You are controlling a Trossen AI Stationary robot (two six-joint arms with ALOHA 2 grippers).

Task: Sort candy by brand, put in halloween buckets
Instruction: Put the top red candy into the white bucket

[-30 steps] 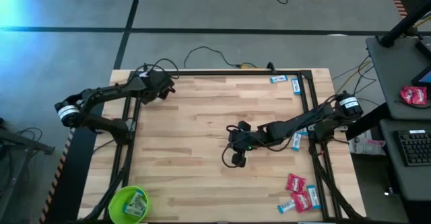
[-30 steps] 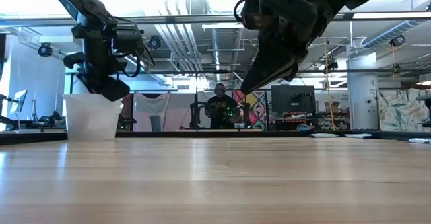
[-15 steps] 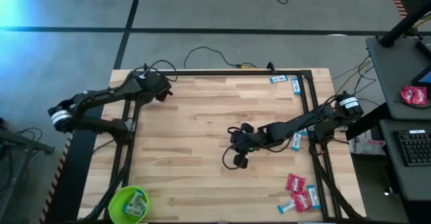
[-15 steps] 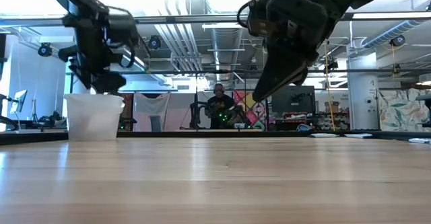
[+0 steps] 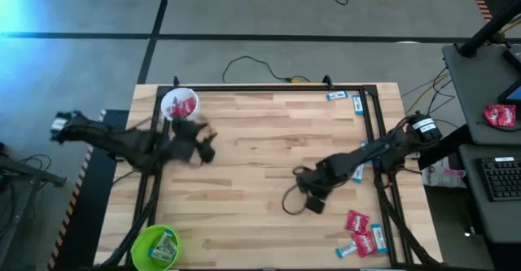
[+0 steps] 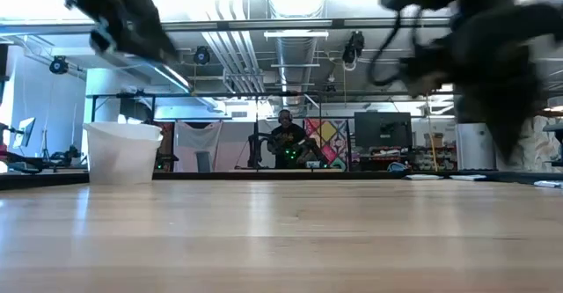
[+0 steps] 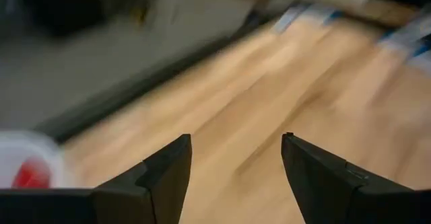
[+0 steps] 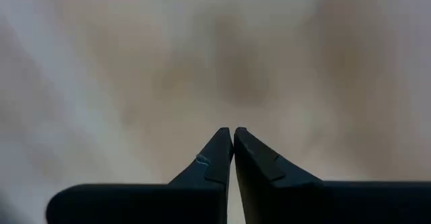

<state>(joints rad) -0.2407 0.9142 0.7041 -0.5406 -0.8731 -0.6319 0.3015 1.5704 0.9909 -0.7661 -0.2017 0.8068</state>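
Observation:
The white bucket (image 5: 179, 106) stands at the table's far left corner with red candy inside; it also shows in the low view (image 6: 121, 152) and the left wrist view (image 7: 20, 163). The lime green bucket (image 5: 156, 246) sits at the near left corner holding light blue candy. Loose red candy (image 5: 358, 220) and light blue candy (image 5: 346, 249) lie near the near right corner. My left gripper (image 5: 203, 149) (image 7: 236, 138) is open and empty, just nearward of the white bucket. My right gripper (image 5: 312, 204) (image 8: 233, 130) is shut and empty over bare wood, left of the red candy.
More light blue candy lies at the far right corner (image 5: 335, 97) and by the right rail (image 5: 358, 171). A black frame (image 5: 269, 88) borders the tabletop. A cable runs on the floor beyond the far edge. A person (image 6: 286, 139) sits far off in the room behind.
My left gripper has swung from above the white bucket toward the near edge and the table's middle, uncovering the bucket with red candy in it. My right gripper has moved from the table's middle toward the near right, closer to the loose candy. Both arms are blurred.

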